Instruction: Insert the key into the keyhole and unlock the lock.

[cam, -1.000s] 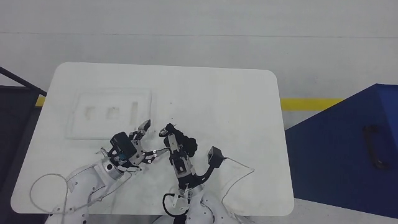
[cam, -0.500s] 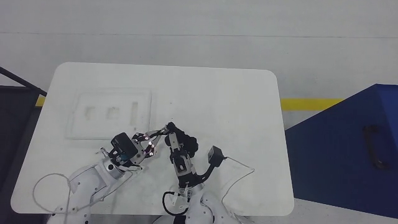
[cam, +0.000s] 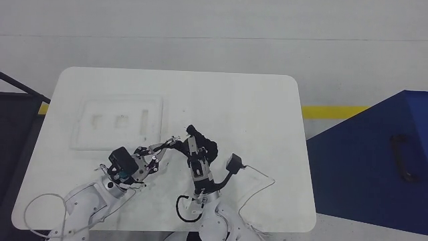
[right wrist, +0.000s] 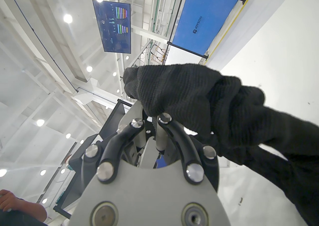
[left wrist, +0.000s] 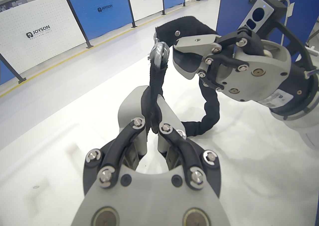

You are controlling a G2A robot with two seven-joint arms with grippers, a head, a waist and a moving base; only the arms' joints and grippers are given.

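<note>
A bright factory hall with blue and white barrier panels [left wrist: 107, 10] behind, and a white table [cam: 267, 107] under both my arms. A shallow white tray [cam: 120, 120] lies toward the table's left side, apart from the action.

My left gripper [left wrist: 150, 112] is pinched tight on the black cloth-sleeved cable [left wrist: 155, 87], which rises nearly upright from between my fingers. At its top sits a small silver metal piece [left wrist: 159, 55]. Key or lock end, I cannot tell which.

Just beside that piece, my right gripper [left wrist: 174, 54] is clamped narrow on the lock [left wrist: 184, 28], a bundle wrapped in black cloth and held up off the table. Below it the cable hangs in a loop toward the table and curves back to my left fingers.

Both grippers sit close together over the near half of the table, at an angle to each other.
</note>
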